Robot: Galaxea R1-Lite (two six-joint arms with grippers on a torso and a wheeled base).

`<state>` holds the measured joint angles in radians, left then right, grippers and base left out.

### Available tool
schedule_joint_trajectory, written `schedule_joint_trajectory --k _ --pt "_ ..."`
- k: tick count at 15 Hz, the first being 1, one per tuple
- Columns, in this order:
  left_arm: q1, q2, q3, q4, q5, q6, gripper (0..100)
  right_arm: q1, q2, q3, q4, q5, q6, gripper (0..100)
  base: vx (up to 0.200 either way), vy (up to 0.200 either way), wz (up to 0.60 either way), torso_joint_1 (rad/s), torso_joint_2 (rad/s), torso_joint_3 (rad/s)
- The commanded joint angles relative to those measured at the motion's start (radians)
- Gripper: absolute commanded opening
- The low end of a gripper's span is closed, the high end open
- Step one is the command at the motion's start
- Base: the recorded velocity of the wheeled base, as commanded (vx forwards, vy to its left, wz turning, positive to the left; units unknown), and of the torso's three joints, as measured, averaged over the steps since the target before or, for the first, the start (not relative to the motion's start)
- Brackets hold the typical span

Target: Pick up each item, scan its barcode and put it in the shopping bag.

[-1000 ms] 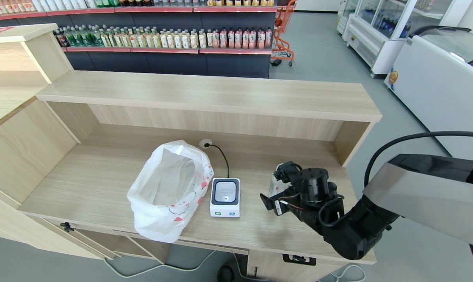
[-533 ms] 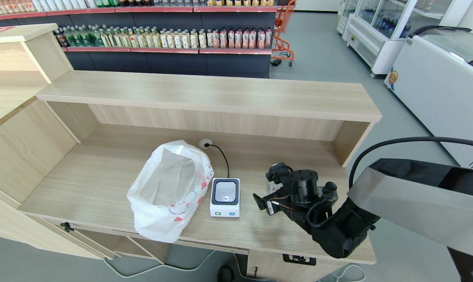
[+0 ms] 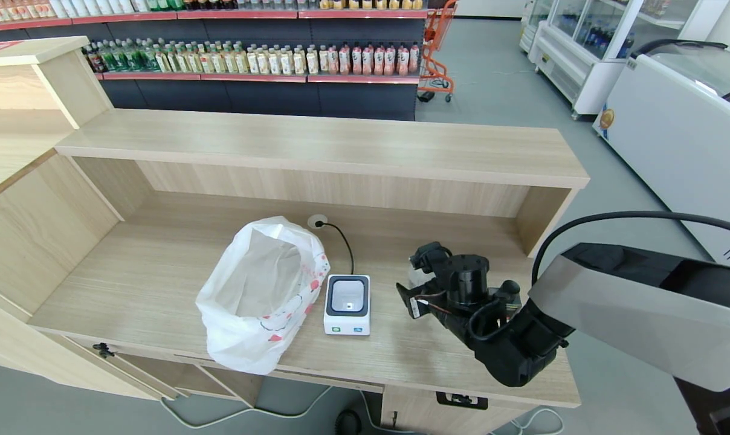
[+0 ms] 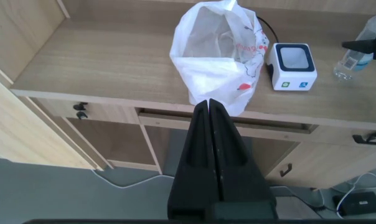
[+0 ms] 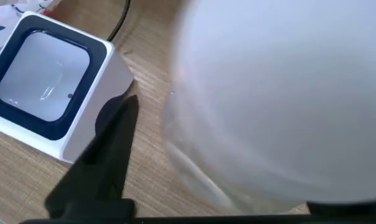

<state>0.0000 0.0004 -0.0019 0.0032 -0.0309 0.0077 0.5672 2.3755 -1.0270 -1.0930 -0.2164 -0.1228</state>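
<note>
Moved: right gripper (image 3: 416,278) came to one bottle (image 4: 345,70) near one scanner (image 3: 347,304), jaws closing on it; one bag (image 3: 262,296) at scanner's 9 o'clock; left gripper (image 4: 209,104) jaws pressed together.

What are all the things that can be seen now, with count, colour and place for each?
shopping bag: one, white with red marks, open on the counter, left of the scanner.
barcode scanner: one, white with dark frame, on the counter beside the bag.
cable: one, black, from the scanner to the counter's back.
bottle: one, clear, right of the scanner.
counter: one, light wood.
drink bottles: many, mixed colours, shelf behind.
freezers: at least two, white, far right.
right gripper: one, black, closing on the bottle.
left gripper: one, black, shut, before the counter's front.
</note>
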Motion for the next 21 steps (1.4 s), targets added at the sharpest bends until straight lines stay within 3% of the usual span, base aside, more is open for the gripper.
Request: schedule_joint_trajectory --k 1,11,13,15,17,19,21 --pt "0.000 0.000 0.000 0.000 0.000 0.000 0 -0.018 0.016 -0.001 0.001 0.000 0.000 0 0.000 0.000 0.00 0.000 0.00 0.000" --pt "0.000 0.001 0.000 0.000 0.000 0.000 0 -0.021 0.037 -0.021 0.001 0.005 0.003 0 0.000 0.000 0.00 0.000 0.00 0.000" --pt "0.000 0.001 0.000 0.000 0.000 0.000 0 -0.020 -0.033 -0.016 0.016 0.009 0.011 0 0.000 0.000 0.00 0.000 0.00 0.000" --pt "0.000 0.001 0.000 0.000 0.000 0.000 0 -0.023 -0.206 -0.013 0.125 0.022 0.115 0 0.000 0.000 0.00 0.000 0.00 0.000" --pt "0.000 0.001 0.000 0.000 0.000 0.000 0 -0.035 -0.406 -0.018 0.363 0.129 0.222 0 0.000 0.000 0.00 0.000 0.00 0.000" --pt "0.000 0.001 0.000 0.000 0.000 0.000 0 -0.047 -0.565 -0.008 0.455 0.176 0.278 0 0.000 0.000 0.00 0.000 0.00 0.000" --pt "0.000 0.001 0.000 0.000 0.000 0.000 0 -0.079 -0.762 0.056 0.533 0.373 0.327 0 0.000 0.000 0.00 0.000 0.00 0.000"
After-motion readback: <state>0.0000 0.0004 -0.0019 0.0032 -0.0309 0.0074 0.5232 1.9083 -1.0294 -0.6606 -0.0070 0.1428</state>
